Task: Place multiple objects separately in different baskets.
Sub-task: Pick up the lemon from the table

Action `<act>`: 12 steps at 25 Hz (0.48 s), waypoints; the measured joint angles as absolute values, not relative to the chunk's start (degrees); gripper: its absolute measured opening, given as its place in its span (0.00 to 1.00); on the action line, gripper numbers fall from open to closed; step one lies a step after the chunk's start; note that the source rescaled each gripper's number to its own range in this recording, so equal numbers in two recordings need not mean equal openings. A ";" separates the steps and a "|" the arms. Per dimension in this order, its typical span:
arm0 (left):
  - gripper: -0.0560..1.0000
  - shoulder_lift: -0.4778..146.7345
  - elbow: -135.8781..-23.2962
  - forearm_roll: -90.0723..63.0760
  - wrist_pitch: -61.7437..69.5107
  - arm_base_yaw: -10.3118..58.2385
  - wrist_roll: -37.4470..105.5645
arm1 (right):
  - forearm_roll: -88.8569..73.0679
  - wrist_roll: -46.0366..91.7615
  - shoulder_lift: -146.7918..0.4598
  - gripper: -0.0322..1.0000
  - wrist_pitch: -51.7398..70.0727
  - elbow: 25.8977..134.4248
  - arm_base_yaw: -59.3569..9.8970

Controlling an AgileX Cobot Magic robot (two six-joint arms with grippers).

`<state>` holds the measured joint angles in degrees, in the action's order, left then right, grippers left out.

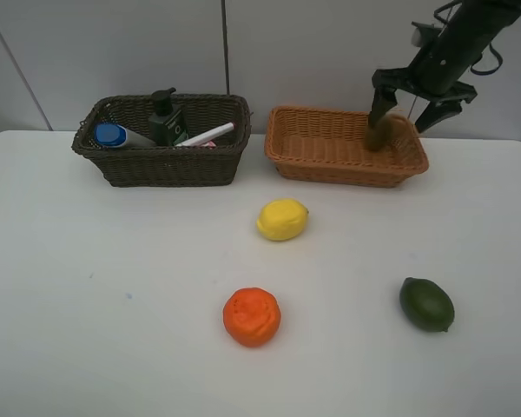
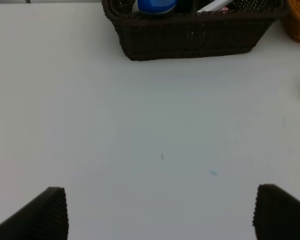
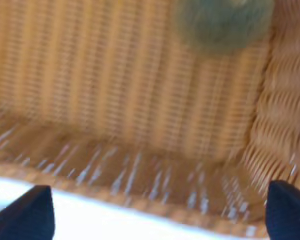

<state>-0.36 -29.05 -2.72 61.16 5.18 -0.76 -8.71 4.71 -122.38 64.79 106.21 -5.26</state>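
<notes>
Two baskets sit at the back of the white table [image 1: 87, 287]: the dark brown basket [image 1: 161, 165] on the left and the orange-tan basket [image 1: 330, 165] just beside it on the right. The dark one holds the blue-capped spray bottle [image 1: 111, 135], the dark green pump bottle [image 1: 167, 122] and the white marker [image 1: 207, 135], which leans against the front wall.

The right gripper [image 1: 399, 122] hangs over the right end of the tan basket with its jaws spread wide and nothing between them. The brown kiwi [image 1: 381, 136] is inside that basket right under it. It's pretty blurry, so I can't say whether it's touching the bottom.

Out front on the table are the lemon [image 1: 282, 219] near the middle, the orange [image 1: 252, 317] closer to the camera and the lime [image 1: 426, 304] off to the right, all well apart.

The left gripper [image 2: 160, 212] is wide open too, over bare table in front of the dark basket.
</notes>
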 joint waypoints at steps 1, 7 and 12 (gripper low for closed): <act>0.97 -0.36 -29.05 -2.72 61.16 5.18 -0.76 | -9.00 4.38 -121.56 0.99 66.54 106.22 -5.49; 0.97 -0.36 -29.05 -2.72 61.16 5.18 -0.76 | -8.57 2.76 -119.41 1.00 69.51 106.22 -8.89; 0.97 -0.36 -29.05 -2.72 61.16 5.18 -0.76 | -8.24 8.52 -118.75 1.00 69.65 106.16 -16.84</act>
<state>-0.36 -29.05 -2.72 61.16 5.18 -0.76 -8.24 8.52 -118.75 69.65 106.16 -16.84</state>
